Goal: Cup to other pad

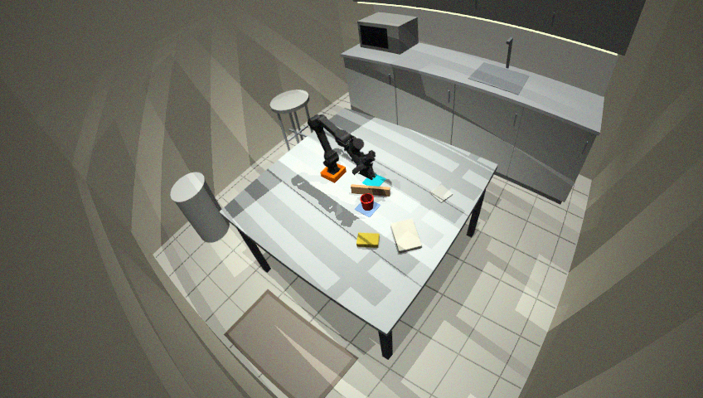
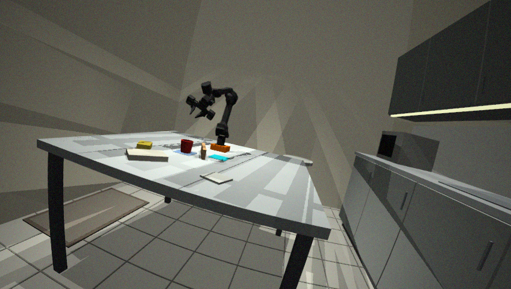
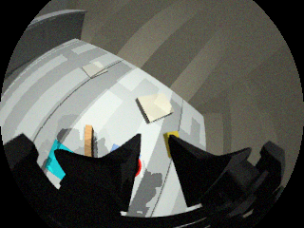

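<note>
The red cup [image 1: 366,201] stands upright on the blue pad [image 1: 367,208], keeping its marbles in. The gripper [image 2: 197,108] hangs high above the table [image 2: 279,200], at the cup's twelve o'clock in the exterior view, fingers partly spread, holding nothing. The cyan pad [image 1: 374,181] waits beyond a wooden block [image 1: 370,189].

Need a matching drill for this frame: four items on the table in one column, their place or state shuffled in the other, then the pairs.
Column 1
1. red cup
2. wooden block
3. gripper
4. yellow block

Column 2
A. up in the air, holding nothing
B. standing on the blue pad
C. lying between the two pads
D. beside the cream book

Pairs: 1-B, 2-C, 3-A, 4-D. The cyan pad has nothing standing on it yet.
</note>
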Controlling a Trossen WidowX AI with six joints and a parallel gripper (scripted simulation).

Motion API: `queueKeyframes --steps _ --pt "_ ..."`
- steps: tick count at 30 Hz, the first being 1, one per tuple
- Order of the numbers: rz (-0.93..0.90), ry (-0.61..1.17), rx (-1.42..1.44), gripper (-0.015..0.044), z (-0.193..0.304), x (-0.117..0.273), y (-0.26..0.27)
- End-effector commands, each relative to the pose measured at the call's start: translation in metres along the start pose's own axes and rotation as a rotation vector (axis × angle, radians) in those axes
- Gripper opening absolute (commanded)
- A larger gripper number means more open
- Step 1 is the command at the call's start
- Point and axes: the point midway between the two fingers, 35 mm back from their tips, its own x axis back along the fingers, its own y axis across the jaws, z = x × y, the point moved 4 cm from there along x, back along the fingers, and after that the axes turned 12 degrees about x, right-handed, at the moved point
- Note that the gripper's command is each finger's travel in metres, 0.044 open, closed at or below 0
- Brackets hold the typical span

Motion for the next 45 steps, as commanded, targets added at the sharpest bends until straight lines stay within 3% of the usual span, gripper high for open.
queueKeyframes --steps 1,7,9,45 --pt "-0.251 0.219 0.238 0.0148 0.029 -0.032 0.011" --pt "-0.725 0.391 0.542 0.0148 0.068 -0.054 0.040" --pt "-0.782 0.400 0.572 0.0148 0.071 -0.055 0.044" --pt "-0.782 0.400 0.572 0.0148 0.094 -0.085 0.067"
